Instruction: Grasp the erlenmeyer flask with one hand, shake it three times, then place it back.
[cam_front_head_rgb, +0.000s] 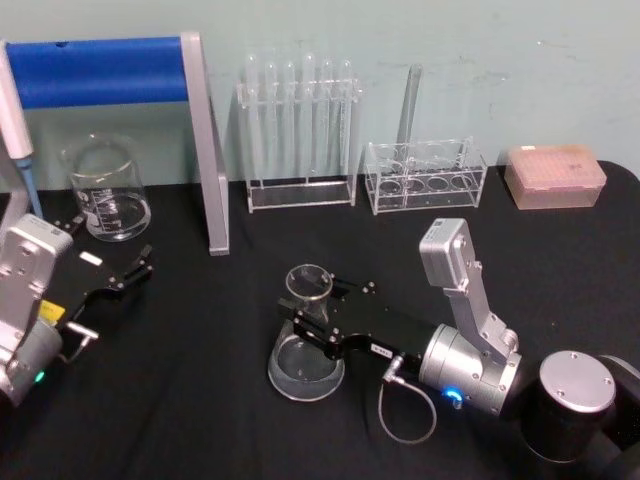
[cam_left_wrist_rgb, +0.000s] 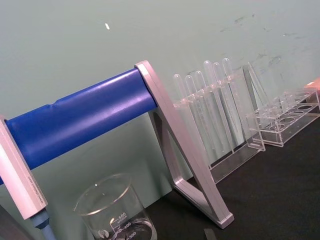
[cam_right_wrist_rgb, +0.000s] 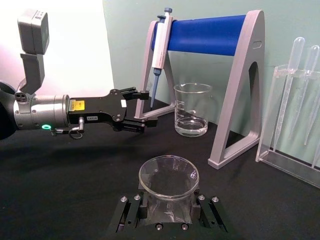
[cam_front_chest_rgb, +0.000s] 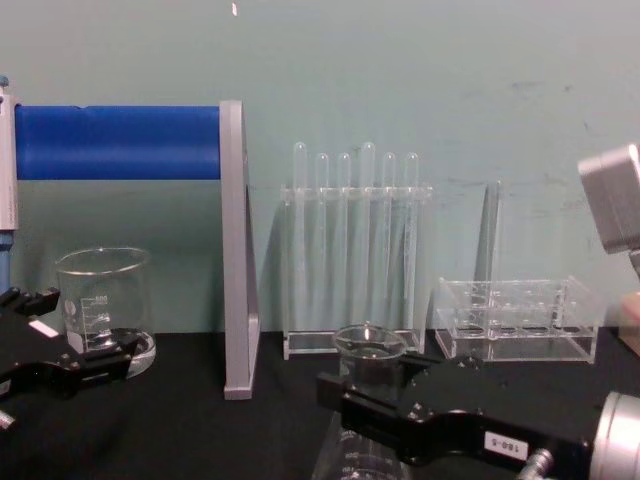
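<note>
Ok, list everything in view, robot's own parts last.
erlenmeyer flask: one, clear, front centre of the table
beaker: one, clear, rear left
pipette stand: one, blue bar on grey frame, rear left
pipette: one, white and blue, hanging on the stand
test tube rack: one, clear, six tubes, rear centre
low rack: one, clear, one tall tube, right of the tube rack
tip box: one, pink, rear right
table: one, black
left gripper: one, black, fingers open, near the beaker
right gripper: one, black, fingers shut on the flask's neck
</note>
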